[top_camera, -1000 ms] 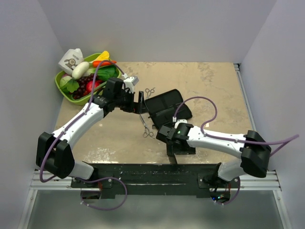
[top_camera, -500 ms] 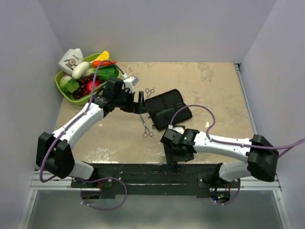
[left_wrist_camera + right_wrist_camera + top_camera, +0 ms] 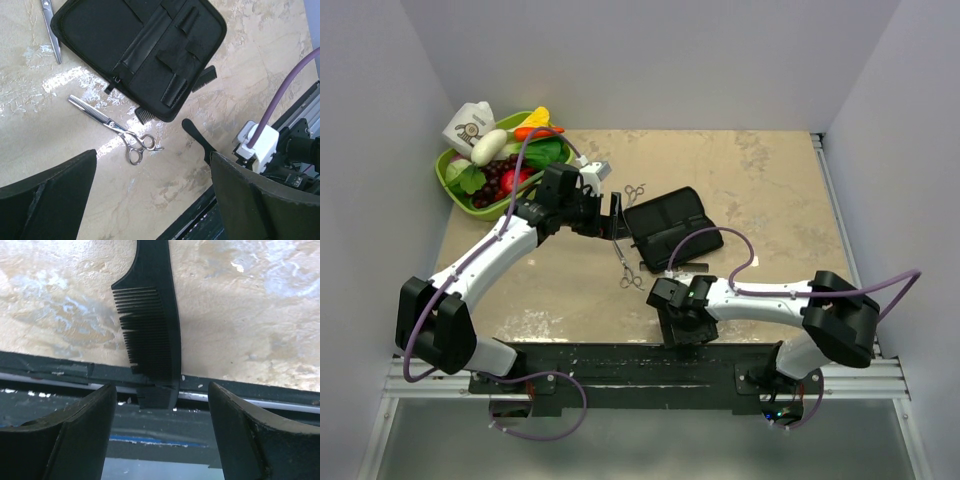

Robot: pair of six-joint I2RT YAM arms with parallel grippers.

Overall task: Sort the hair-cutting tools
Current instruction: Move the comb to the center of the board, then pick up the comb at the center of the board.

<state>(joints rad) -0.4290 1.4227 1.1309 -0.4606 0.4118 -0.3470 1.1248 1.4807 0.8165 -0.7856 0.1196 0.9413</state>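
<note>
Right arm at the pick of the black comb (image 3: 155, 335). The comb lies flat at the near edge of the table (image 3: 240, 315), its toothed end overhanging onto the black front rail (image 3: 50, 372) and its curved handle pointing back toward the black zip case (image 3: 142, 50). The right gripper (image 3: 161, 390) straddles the toothed end, jaws fairly wide, one finger on each side and neither visibly touching. The left gripper (image 3: 152, 190) hangs with its jaws fully spread, holding nothing, above the thinning scissors (image 3: 117, 129), which lie just beside the case; the second scissors (image 3: 50, 22) lie off its far corner. A good grasp probably keeps the comb centred between the fingers, uses the overhanging end where a flat, thin piece offers purchase, and presses spine against teeth squarely, since a skewed pinch could flick it off the edge.
</note>
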